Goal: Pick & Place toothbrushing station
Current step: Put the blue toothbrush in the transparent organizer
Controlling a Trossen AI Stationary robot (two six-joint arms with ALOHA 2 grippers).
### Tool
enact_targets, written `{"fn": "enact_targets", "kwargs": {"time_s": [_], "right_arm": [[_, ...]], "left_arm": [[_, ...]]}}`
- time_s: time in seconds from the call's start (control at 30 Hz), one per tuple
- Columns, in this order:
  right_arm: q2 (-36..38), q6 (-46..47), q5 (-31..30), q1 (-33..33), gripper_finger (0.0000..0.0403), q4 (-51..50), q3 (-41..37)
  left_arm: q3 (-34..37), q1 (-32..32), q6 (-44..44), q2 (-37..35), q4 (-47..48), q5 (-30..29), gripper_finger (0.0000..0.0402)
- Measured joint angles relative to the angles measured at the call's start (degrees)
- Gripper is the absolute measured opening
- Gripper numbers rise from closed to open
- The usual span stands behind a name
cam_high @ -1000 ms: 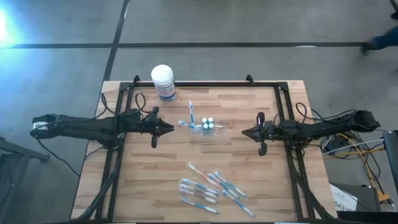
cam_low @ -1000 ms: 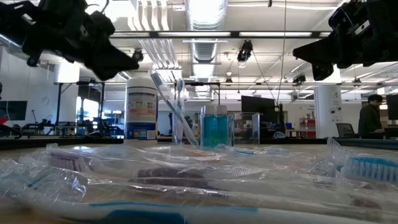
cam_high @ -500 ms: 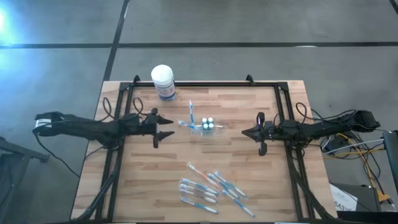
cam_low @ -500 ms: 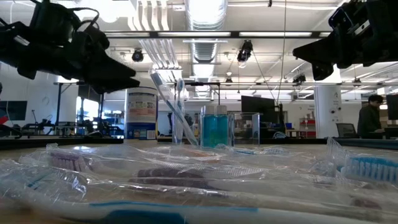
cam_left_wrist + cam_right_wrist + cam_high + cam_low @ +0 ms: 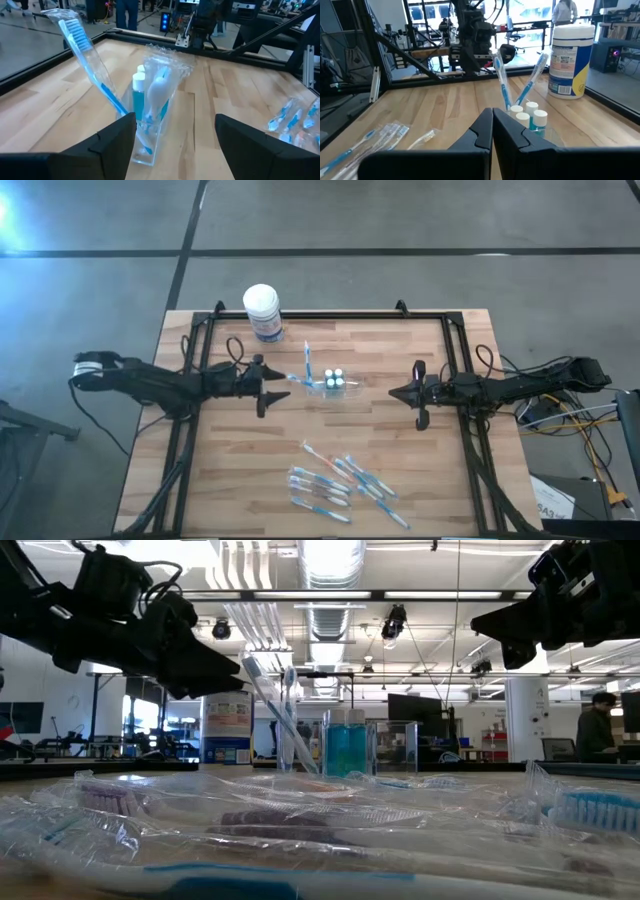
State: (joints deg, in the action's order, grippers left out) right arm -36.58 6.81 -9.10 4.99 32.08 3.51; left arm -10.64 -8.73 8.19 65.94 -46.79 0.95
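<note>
The small clear cup point(image 5: 330, 385) stands upright on the wood table, holding two blue-and-white toothbrushes point(image 5: 90, 65) that lean out of it and white-capped pieces point(image 5: 526, 114). My left gripper point(image 5: 283, 385) is open and level, just left of the cup. In the left wrist view its fingers point(image 5: 112, 142) stand on either side of the cup point(image 5: 150, 130) without touching it. My right gripper point(image 5: 393, 392) hovers shut to the cup's right, pointing at it. Several wrapped toothbrushes point(image 5: 335, 480) lie loose near the front edge.
A white-lidded tub point(image 5: 262, 310) with a blue label stands at the far edge, behind and left of the cup. A black frame point(image 5: 330, 313) runs round the table's far and side edges. A person point(image 5: 600, 725) stands in the room at the far right.
My left gripper has opened and gone toward the table's right, closing in on the cup and moving lower. The cup, the toothbrushes and my right gripper have stayed put.
</note>
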Motion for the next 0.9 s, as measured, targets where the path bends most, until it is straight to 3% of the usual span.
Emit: {"fn": "enact_targets", "kwargs": {"time_s": [0.4,0.9], "right_arm": [[0.0,-0.46,0.0,0.0,0.0008,0.0,0.0],[0.04,-0.55,0.0,0.02,0.0008,0.0,0.0]], "left_arm": [[-4.7,-0.02,-1.62,7.72,-0.2,-0.02,0.027],[-8.04,-0.04,-2.32,14.99,-2.75,-2.58,0.0213]]}}
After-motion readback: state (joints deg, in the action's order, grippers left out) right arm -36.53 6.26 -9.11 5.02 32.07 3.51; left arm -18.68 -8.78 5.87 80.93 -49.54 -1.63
